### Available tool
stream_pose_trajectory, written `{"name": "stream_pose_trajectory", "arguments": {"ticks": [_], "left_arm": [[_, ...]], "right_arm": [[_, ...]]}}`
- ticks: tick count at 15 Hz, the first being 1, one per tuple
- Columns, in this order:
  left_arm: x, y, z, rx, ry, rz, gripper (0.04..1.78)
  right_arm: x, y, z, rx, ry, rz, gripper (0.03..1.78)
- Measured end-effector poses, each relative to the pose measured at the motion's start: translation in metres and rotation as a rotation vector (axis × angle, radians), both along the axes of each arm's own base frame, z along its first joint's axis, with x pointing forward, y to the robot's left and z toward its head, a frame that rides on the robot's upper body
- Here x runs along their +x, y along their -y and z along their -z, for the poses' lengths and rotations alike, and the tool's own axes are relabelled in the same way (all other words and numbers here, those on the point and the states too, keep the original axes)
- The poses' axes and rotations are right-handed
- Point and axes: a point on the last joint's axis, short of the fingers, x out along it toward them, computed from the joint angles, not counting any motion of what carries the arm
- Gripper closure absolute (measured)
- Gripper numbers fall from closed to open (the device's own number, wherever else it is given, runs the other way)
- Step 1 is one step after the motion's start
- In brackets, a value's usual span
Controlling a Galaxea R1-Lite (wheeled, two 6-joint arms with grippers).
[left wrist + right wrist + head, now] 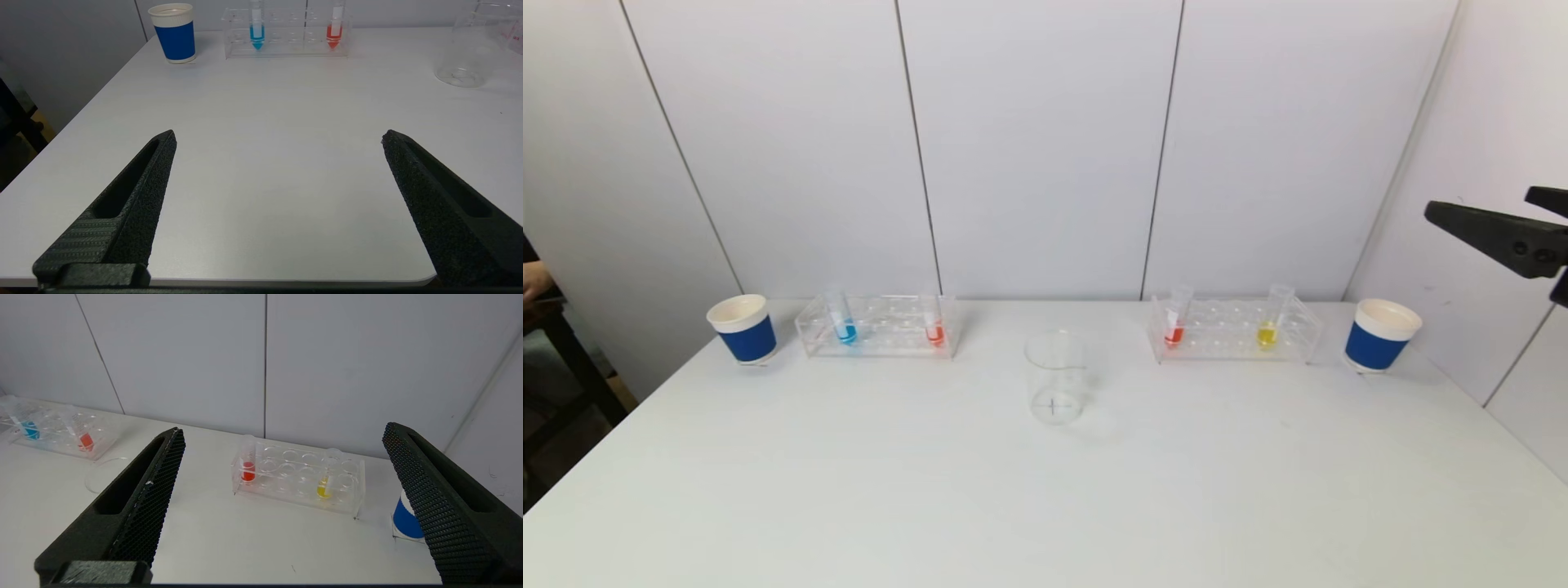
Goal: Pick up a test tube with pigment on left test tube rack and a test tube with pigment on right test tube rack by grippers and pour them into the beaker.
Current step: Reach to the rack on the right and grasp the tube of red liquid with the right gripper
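Both black grippers, left gripper [278, 136] and right gripper [284, 430], hang spread and empty, while the clear glass beaker [1054, 389] stands between the transparent racks, presumably reachable from either side.

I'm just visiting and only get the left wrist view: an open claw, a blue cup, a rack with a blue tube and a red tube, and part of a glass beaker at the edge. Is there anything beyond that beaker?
Observer: Yes. A second clear rack stands past the beaker, close to the wall.
Operator: Is anything in it?
Observer: Two tubes. A red tube stands at the end nearer the beaker and a yellow tube toward the far end.
Operator: Where is the other claw?
Observer: The right claw hangs open and empty, raised above the right side of the table.
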Motion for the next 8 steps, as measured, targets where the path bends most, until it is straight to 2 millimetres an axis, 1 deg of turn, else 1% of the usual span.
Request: {"name": "stream_pose_trajectory", "arguments": {"ticks": [2, 4, 6, 8], "left_arm": [[0.0, 0.0, 0.0, 0.0, 0.0, 0.0, 0.06], [0.0, 0.0, 0.0, 0.0, 0.0, 0.0, 0.06], [0.0, 0.0, 0.0, 0.0, 0.0, 0.0, 0.06], [0.0, 0.0, 0.0, 0.0, 0.0, 0.0, 0.06]], "right_arm": [[0.027, -0.003, 0.005, 0.0, -0.011, -0.001, 0.05], [0.052, -0.006, 0.016, 0.0, -0.023, -0.001, 0.05], [0.075, -0.008, 0.028, -0.001, -0.028, -0.001, 0.05], [0.093, -0.011, 0.04, 0.0, -0.024, -0.001, 0.05]]}}
